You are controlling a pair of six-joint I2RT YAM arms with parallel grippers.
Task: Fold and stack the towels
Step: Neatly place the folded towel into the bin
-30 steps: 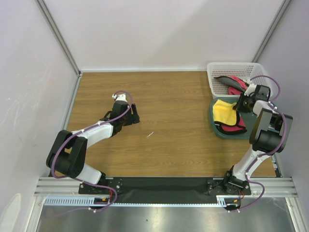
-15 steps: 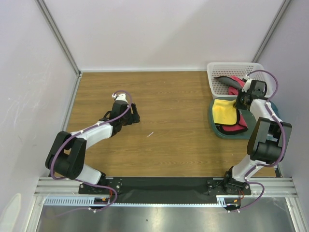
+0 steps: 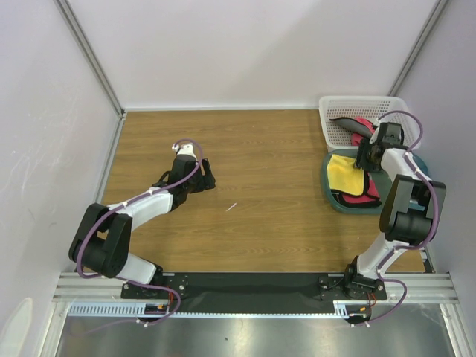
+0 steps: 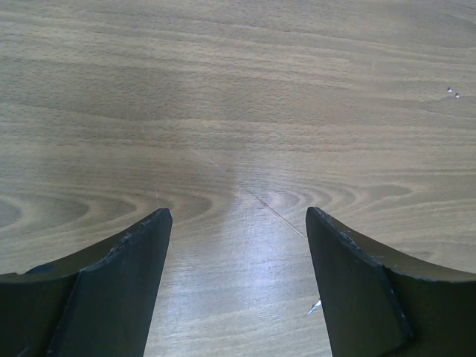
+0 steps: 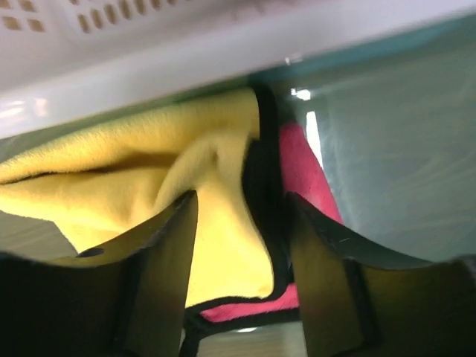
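Observation:
A yellow towel [image 3: 343,169] lies on a pink-red towel [image 3: 358,196] in the teal tub [image 3: 329,195] at the right. Another pink-red towel [image 3: 360,126] is bunched in the white basket [image 3: 349,108] behind it. My right gripper [image 3: 364,158] hangs over the tub's far side. In the right wrist view its jaws [image 5: 242,223] stand open, and the yellow towel [image 5: 149,171] with its black edging lies loose between and beyond them, the pink-red towel [image 5: 301,167] under it. My left gripper [image 3: 210,181] rests low over bare wood, open and empty [image 4: 238,223].
The basket's white lattice wall [image 5: 149,37] is close above the right gripper, with the tub's teal wall [image 5: 401,141] to its right. A small white speck [image 3: 232,206] lies on the wooden table [image 3: 268,149]. Grey walls enclose the table on three sides.
My right gripper has gone from shut to open and shifted back toward the basket; the yellow towel now lies flatter in the tub. The left arm has not moved.

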